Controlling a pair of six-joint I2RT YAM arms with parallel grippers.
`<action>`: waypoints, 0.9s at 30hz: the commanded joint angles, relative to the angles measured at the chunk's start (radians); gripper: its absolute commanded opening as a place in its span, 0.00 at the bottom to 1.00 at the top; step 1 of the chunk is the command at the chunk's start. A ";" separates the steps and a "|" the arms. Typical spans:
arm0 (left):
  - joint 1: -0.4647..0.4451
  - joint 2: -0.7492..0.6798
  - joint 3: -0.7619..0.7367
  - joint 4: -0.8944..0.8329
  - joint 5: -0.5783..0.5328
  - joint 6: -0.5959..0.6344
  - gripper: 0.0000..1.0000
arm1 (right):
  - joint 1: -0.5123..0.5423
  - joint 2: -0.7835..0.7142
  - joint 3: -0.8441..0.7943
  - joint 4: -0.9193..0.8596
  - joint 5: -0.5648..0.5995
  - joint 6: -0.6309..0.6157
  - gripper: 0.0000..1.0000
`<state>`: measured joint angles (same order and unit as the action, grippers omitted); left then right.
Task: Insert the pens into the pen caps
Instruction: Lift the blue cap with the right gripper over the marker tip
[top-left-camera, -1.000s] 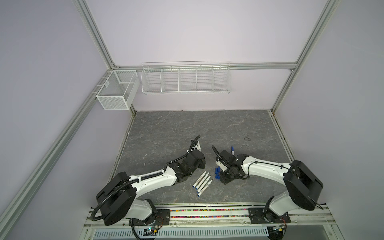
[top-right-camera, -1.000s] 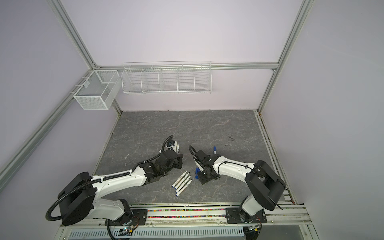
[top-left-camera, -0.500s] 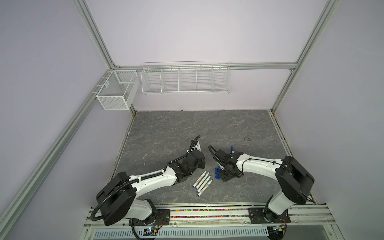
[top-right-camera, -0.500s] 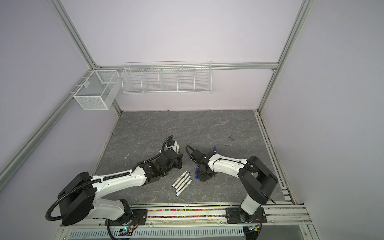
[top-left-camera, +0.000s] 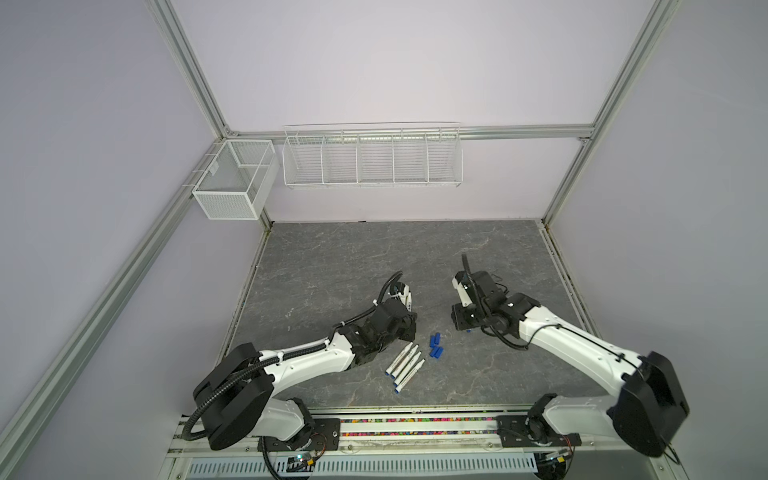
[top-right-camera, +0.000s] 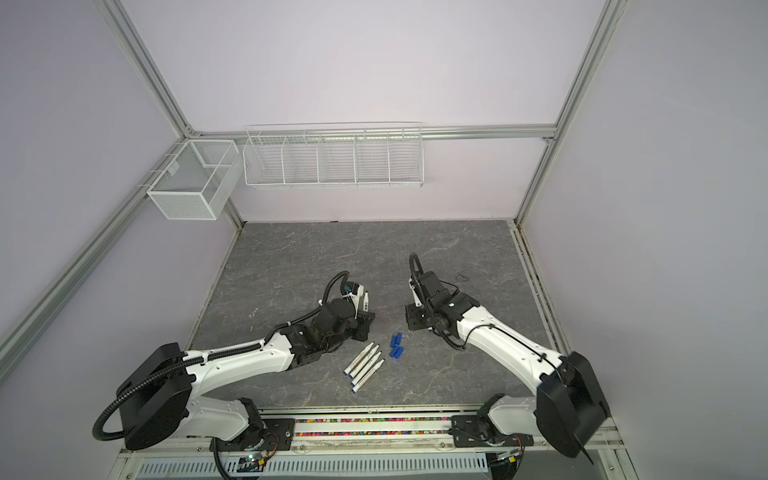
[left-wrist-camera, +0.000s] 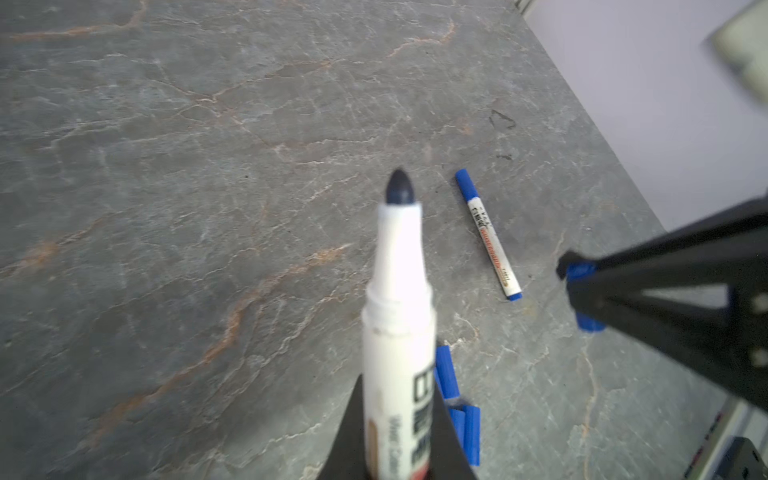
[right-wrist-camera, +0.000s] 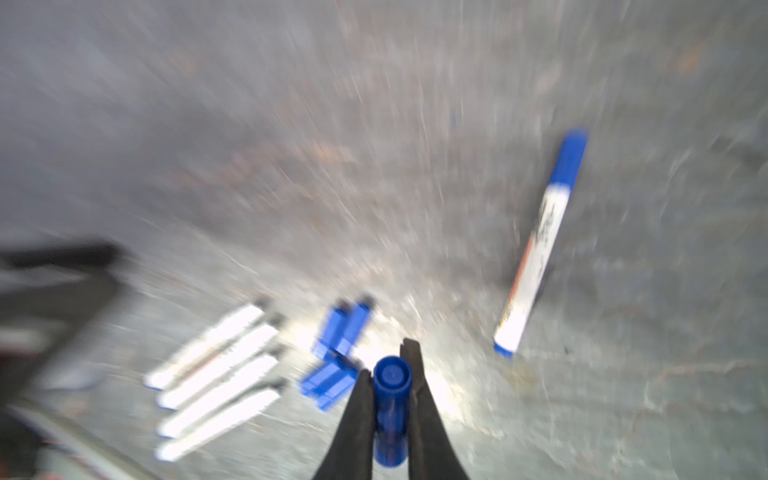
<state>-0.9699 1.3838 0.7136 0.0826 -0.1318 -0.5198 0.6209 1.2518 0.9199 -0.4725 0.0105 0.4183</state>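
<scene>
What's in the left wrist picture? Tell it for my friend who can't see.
A white uncapped pen, gripped in the left fingers, points its dark tip across a grey stone table. A capped pen and loose blue caps lie on the table, and the right fingers pinch another blue cap.

table (top-left-camera: 353, 257): walls along its left, back and right edges
pen row (top-left-camera: 405, 365): four side by side, near the front edge, mid-width
loose caps (top-left-camera: 435, 347): clustered just right of the pen row
capped pen (left-wrist-camera: 488, 235): alone on the table, beyond the loose caps from the pen row
held pen (left-wrist-camera: 397, 311): in the left gripper (left-wrist-camera: 399, 415), above the table
held cap (right-wrist-camera: 390, 399): in the right gripper (right-wrist-camera: 388, 374), near the loose caps
wire rack (top-left-camera: 372, 156): on the back wall
mesh box (top-left-camera: 232, 183): back-left corner, above the table
</scene>
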 joint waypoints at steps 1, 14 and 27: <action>-0.011 0.009 0.015 0.068 0.099 0.056 0.00 | -0.025 -0.054 -0.024 0.181 -0.139 0.069 0.12; -0.035 0.021 0.031 0.082 0.141 0.103 0.00 | -0.027 0.003 0.025 0.392 -0.314 0.110 0.12; -0.037 0.021 0.032 0.083 0.144 0.109 0.00 | 0.010 0.073 0.051 0.399 -0.314 0.097 0.12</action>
<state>-1.0019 1.3972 0.7155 0.1497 0.0017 -0.4316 0.6266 1.3167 0.9504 -0.0948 -0.2935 0.5133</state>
